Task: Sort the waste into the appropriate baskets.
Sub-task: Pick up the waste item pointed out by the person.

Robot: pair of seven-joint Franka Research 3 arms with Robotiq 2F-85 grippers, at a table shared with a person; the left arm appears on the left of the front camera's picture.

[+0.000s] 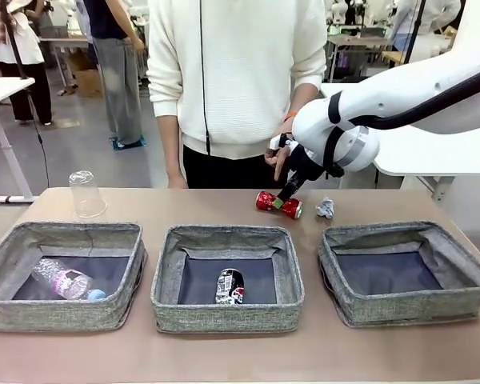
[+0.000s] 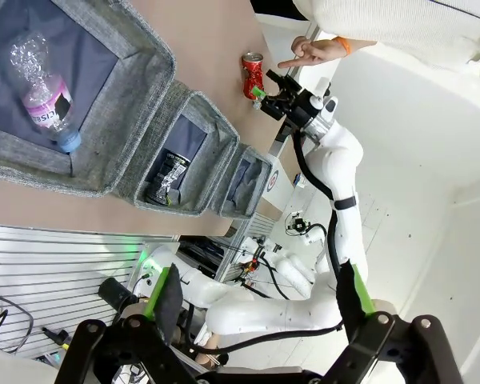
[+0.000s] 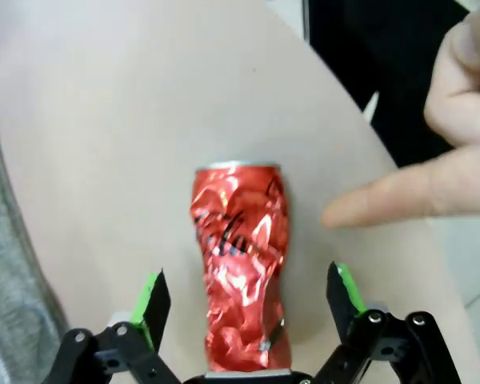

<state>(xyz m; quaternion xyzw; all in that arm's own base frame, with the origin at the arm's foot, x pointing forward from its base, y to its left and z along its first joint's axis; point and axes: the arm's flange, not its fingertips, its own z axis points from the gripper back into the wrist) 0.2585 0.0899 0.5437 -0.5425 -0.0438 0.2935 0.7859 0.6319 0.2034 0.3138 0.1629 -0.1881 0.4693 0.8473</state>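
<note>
Sorting is judged partly done: bottle [image 1: 62,282] and dark can [image 1: 230,286] are binned, while red can [image 1: 278,204], paper ball [image 1: 326,208] and cup [image 1: 86,194] lie on the worktop [image 1: 184,204]. The right tool [image 3: 248,288] is spread astride the red can, ungripped; the left tool [image 2: 256,276] is likewise released and empty.

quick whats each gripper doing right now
Left gripper: open, empty.
Right gripper: open, fingers either side of the crushed red metal can.
Person's hand: pointing at that can.

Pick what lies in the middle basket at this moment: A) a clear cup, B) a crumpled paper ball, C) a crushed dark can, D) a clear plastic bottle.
C: a crushed dark can lies on the dark bottom of the middle basket, while the bottle lies in the left basket.
</note>
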